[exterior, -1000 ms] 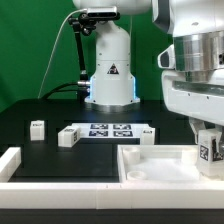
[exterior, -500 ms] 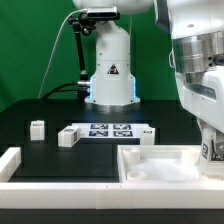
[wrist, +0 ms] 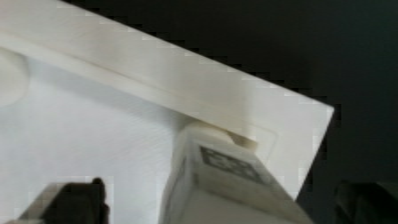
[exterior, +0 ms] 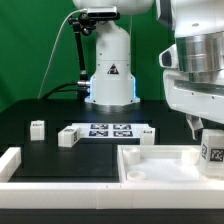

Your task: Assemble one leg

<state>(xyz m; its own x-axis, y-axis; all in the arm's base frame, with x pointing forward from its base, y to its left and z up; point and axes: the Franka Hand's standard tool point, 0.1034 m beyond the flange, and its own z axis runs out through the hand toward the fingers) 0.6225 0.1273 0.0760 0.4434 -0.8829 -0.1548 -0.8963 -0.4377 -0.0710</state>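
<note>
The leg [exterior: 212,152], a small white peg with a tag on its face, stands upright at the near right corner of the large white panel [exterior: 150,168] at the exterior view's right. In the wrist view the leg [wrist: 222,170] sits at the panel's corner recess [wrist: 249,135]. My gripper [exterior: 210,138] is directly above it. Its dark fingers [wrist: 71,200] straddle the leg with a gap showing on each side, so the gripper [wrist: 217,208] is open around the leg and not touching it.
Three more white legs lie on the black table [exterior: 37,127] [exterior: 68,137] [exterior: 147,133] around the marker board [exterior: 110,130]. A white L-shaped rail [exterior: 10,160] runs along the front left. The arm's base [exterior: 110,70] stands behind.
Half a second ago the hand was turned and leaning over the leg; it has now turned back to how it stood a second ago. The leg stays at the panel's corner.
</note>
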